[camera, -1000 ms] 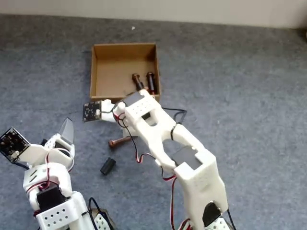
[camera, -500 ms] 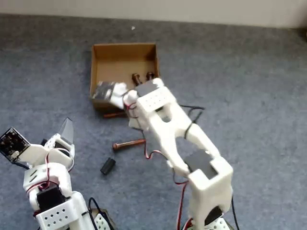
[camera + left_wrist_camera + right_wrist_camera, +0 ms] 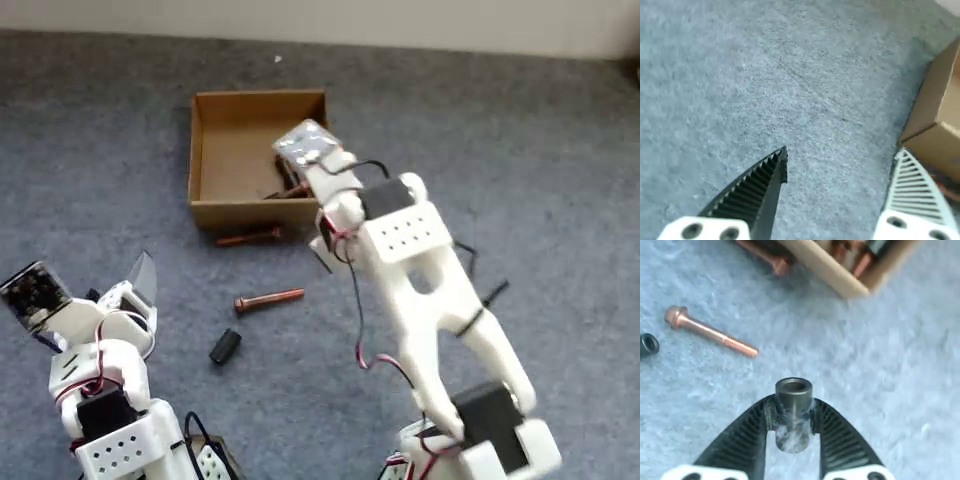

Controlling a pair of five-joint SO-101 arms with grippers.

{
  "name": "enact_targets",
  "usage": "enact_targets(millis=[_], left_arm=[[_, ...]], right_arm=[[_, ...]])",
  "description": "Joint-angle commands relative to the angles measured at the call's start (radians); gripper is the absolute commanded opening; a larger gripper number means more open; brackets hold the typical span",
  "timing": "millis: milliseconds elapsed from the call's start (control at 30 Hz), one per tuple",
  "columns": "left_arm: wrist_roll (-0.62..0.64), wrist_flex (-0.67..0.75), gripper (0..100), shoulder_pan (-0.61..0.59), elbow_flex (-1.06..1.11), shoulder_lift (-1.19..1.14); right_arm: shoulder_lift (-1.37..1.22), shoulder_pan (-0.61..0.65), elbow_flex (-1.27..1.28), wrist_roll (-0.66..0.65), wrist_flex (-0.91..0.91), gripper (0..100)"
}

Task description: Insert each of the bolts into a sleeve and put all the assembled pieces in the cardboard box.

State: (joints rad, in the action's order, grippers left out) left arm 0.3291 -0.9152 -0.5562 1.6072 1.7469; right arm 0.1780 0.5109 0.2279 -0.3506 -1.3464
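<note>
**Box (image 3: pixel 258 108) partly loaded, parts loose outside**

The open cardboard box held copper-and-black pieces (image 3: pixel 288 189) in its near right corner. A first bolt (image 3: pixel 248 238), copper, lay just beside the near wall. A second bolt (image 3: pixel 268 299) lay farther out, near a black loose sleeve (image 3: pixel 225 346). The right pincer (image 3: pixel 792 407) clamped a gripped sleeve (image 3: pixel 793 389), bore end outward.

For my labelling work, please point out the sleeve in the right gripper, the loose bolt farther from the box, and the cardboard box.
sleeve (image 3: pixel 793 407), right wrist view, its side below the open end.
bolt (image 3: pixel 712 333), right wrist view, middle of its shaft.
cardboard box (image 3: pixel 240 213), high view, its outer front wall.
</note>
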Motion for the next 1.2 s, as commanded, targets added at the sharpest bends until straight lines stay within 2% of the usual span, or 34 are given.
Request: enact_targets(millis=[0,200,400,533,700,833,933,1167], left_arm=[[-0.173,0.026,27,-0.008,-0.051,0.010],[-0.209,0.018,26,0.061,-0.051,0.008],[-0.387,0.015,26,0.182,-0.062,-0.001],[-0.502,-0.080,26,0.271,-0.119,-0.002],[-0.603,-0.247,26,0.354,-0.314,-0.056],[-0.667,-0.292,23,0.450,-0.479,-0.305],[-0.776,-0.292,20,0.516,-0.602,-0.561],[-0.907,-0.288,20,0.599,-0.897,-1.095]], right_arm=[[0.156,-0.045,0.087,0.051,0.021,0.5],[0.318,-0.136,0.357,0.103,0.188,0.5],[0.455,-0.193,0.587,0.170,0.367,0.5],[0.504,-0.220,0.691,0.226,0.470,0.5],[0.510,-0.275,0.782,0.253,0.578,0.5],[0.510,-0.278,0.846,0.253,0.656,0.5],[0.510,-0.278,0.863,0.253,0.679,0.5],[0.510,-0.278,0.865,0.253,0.679,0.5]])
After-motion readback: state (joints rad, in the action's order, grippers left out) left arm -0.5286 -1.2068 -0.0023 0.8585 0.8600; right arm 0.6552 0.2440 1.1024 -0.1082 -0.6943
